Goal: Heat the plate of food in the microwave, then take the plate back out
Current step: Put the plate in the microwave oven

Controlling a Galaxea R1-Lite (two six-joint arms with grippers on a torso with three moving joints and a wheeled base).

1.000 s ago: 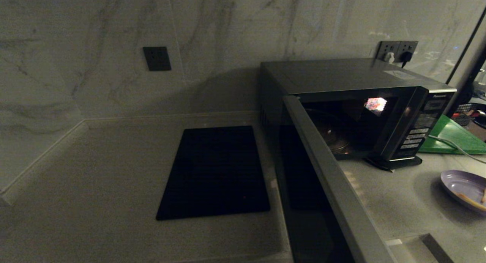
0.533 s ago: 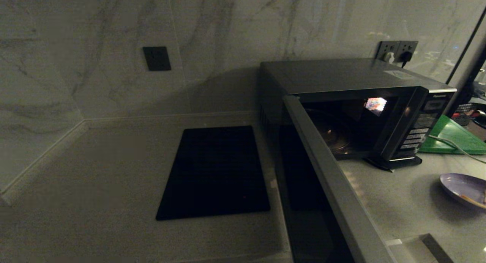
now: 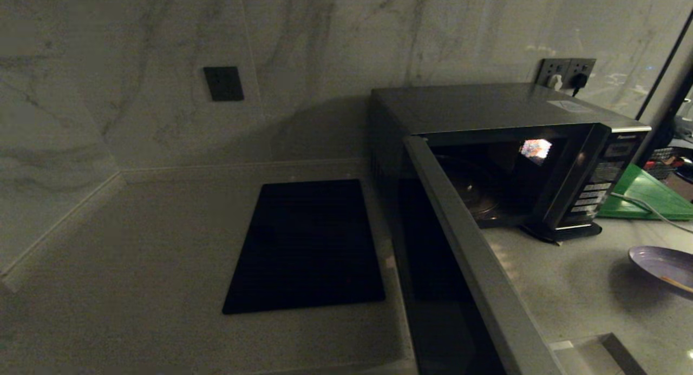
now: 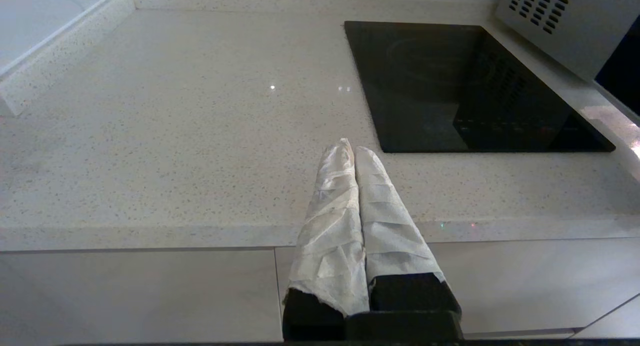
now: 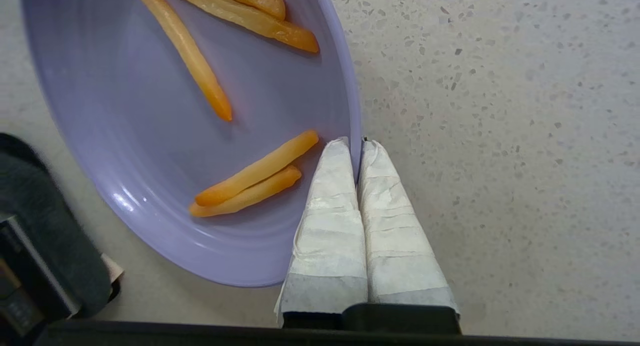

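Observation:
The lavender plate of food [image 5: 150, 136] carries several orange-tan sticks [image 5: 255, 173]. My right gripper [image 5: 356, 144] is shut on its rim, one finger inside the plate and one outside. In the head view the plate [image 3: 663, 267] hangs above the counter at the far right edge, with a shadow beneath it. The microwave [image 3: 509, 147] stands at the back right with its door [image 3: 465, 267] swung wide open toward me, its cavity dark. My left gripper [image 4: 350, 147] is shut and holds nothing, parked over the counter's front edge, left of the microwave.
A flat black glass cooktop is set in the pale speckled counter [image 3: 135, 267] left of the microwave. A green board [image 3: 647, 193] with a cable lies right of the microwave. A wall socket [image 3: 566, 72] sits behind it. The open door juts out between cooktop and plate.
The plate has risen slightly off the counter and tilted flatter at the right edge of the head view. Microwave and door have not moved.

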